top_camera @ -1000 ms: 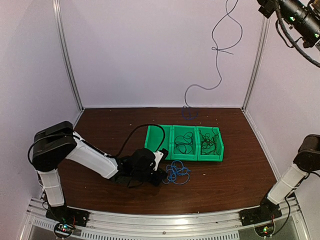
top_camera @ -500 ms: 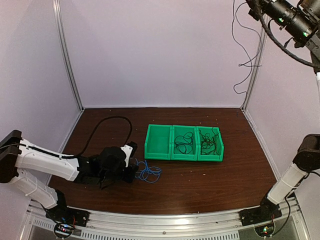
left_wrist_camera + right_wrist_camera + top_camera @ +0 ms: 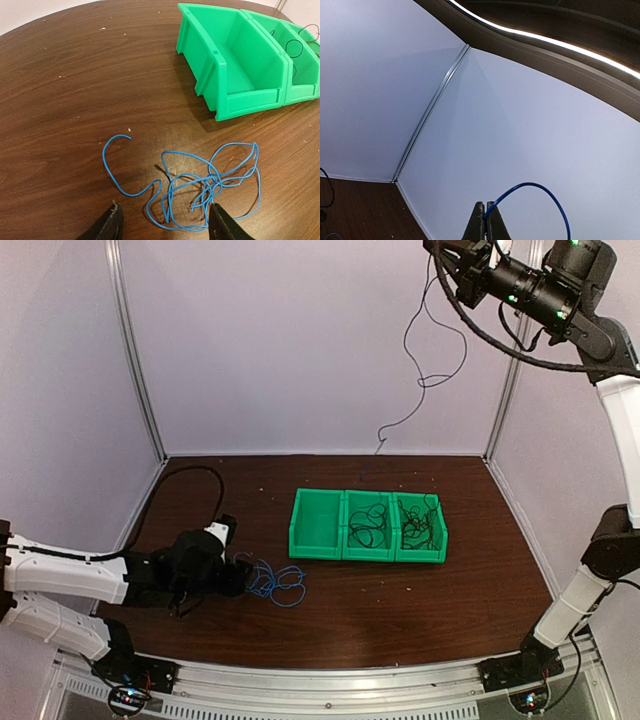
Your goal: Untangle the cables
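A loose tangle of blue cables lies on the brown table, one free end curling off to the left. My left gripper sits low just behind it, open, with a dark fingertip on either side and nothing held. From above, this tangle lies right of the left gripper. My right gripper is raised high near the back wall, shut on a thin blue cable that arcs away from its closed tips. The cable hangs down the wall toward the table's back edge.
Three joined green bins stand mid-table; the left one is empty, the middle and right ones hold dark cable loops. The nearest bin stands beyond the tangle, to its right. The left arm's thick black cable loops over the table's left side.
The left arm drew back leftward, dragging the blue tangle along, and its jaws have opened. The raised right arm swung left, carrying the hanging cable with it.
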`<state>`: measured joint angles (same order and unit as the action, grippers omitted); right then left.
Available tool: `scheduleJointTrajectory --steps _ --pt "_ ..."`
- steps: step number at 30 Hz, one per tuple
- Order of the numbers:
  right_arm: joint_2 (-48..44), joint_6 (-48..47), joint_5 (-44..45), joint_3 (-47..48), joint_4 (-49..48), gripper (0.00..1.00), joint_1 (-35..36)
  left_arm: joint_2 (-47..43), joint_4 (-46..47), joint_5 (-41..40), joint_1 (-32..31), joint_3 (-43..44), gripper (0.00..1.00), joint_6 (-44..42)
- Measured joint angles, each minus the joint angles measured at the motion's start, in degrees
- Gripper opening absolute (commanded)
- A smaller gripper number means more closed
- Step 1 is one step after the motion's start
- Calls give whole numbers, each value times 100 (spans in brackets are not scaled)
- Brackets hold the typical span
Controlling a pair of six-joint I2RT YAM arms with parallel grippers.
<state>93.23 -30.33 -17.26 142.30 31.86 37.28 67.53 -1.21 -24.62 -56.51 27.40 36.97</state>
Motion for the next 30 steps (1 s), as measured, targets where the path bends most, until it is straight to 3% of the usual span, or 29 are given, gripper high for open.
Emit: scheduleJointTrajectory --steps 16,30 --pt "782 -131 -9 -321 28 0 0 -1399 -236 -1056 2 -13 60 -7" --pt "688 -413 15 -2107 203 0 -17 -1502 -229 -1401 17 -83 61 -127"
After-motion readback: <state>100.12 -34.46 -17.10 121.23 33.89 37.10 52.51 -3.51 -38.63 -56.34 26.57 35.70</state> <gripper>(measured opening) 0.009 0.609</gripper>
